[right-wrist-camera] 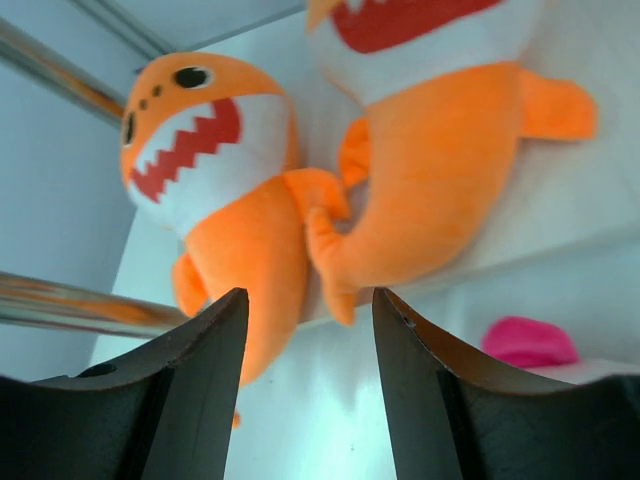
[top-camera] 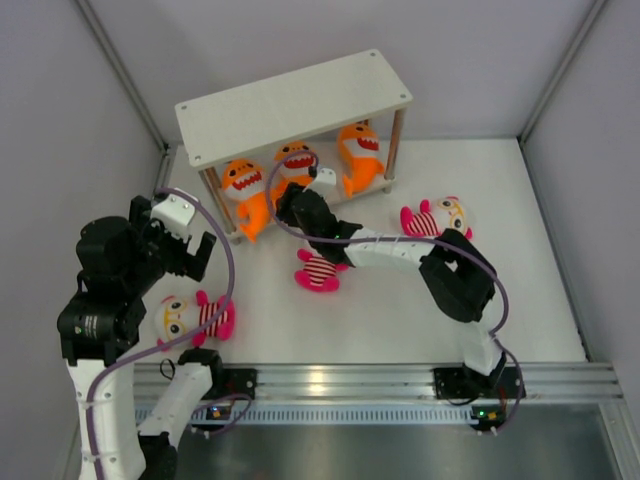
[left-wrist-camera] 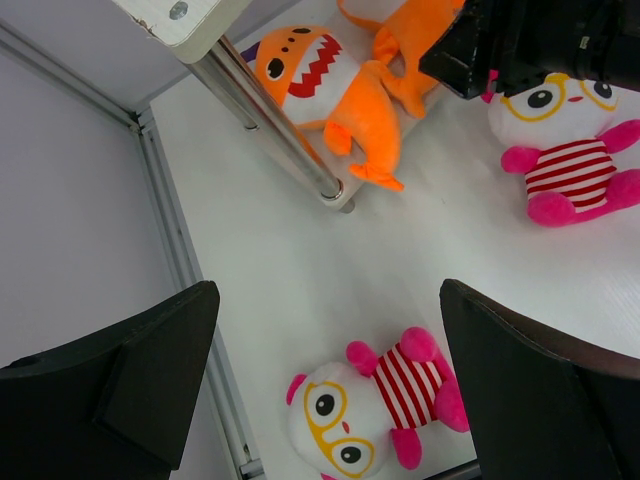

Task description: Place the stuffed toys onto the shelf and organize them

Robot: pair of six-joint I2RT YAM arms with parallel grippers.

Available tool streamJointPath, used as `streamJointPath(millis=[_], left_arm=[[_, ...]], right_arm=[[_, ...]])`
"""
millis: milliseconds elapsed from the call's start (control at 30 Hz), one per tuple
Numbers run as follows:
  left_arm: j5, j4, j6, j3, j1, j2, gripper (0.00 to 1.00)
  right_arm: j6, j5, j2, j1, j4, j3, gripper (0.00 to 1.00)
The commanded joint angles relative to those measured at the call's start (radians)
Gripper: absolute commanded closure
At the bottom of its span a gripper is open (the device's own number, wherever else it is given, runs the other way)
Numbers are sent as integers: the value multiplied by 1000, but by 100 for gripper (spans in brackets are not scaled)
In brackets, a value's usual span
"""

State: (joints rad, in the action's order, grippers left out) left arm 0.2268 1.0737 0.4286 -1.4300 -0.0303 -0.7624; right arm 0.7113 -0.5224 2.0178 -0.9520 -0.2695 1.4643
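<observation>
Top view: shelf (top-camera: 295, 105) stood at the back of the table (top-camera: 400, 310), with left shark (top-camera: 243, 195), middle shark (top-camera: 295, 165) and right shark (top-camera: 360, 155) in a row on its lower tier and the top board bare. All three dolls lay on the table: left doll (top-camera: 190, 318) by the left arm, middle doll (top-camera: 320, 268) under the right forearm, right doll (top-camera: 440, 218) well apart to the right. Right gripper (top-camera: 297, 203) sat at the shelf front, just beside the middle shark. Left gripper (top-camera: 188, 255) hung above the table between the shelf's corner post and the left doll. Left wrist view: left gripper (left-wrist-camera: 330, 290) was spread fully and empty, with the left doll (left-wrist-camera: 380, 410) below and slightly behind its centreline. Right wrist view: right gripper (right-wrist-camera: 310, 300) was partly spread with nothing clamped; the middle shark's tail lay just past the fingertips, apart from them. My read: the shark row was still being straightened and the dolls would come later. The next move likely called for the right gripper to close briefly at the middle shark and adjust it, with the left arm staying still. The right arm then needed to clear the shelf front without dragging the middle shark.
</observation>
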Motion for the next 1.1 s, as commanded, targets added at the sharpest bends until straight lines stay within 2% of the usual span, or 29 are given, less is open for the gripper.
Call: streamJointPath(millis=[0, 267, 467, 800, 900, 1067], left_arm=[[12, -24, 2, 6, -3, 9, 1], [-3, -23, 4, 6, -3, 9, 1], [0, -23, 9, 6, -3, 0, 1], [-1, -23, 6, 0, -2, -9, 1], [-1, -23, 6, 0, -2, -8, 1], [-4, -23, 9, 2, -2, -11, 1]], right_arm=[[85, -59, -80, 50, -94, -67, 47], [184, 45, 12, 134, -111, -67, 44], [123, 51, 81, 180, 18, 82, 43], [168, 143, 151, 187, 0, 119, 41], [169, 151, 160, 185, -7, 126, 45], [188, 150, 153, 194, -22, 103, 69]])
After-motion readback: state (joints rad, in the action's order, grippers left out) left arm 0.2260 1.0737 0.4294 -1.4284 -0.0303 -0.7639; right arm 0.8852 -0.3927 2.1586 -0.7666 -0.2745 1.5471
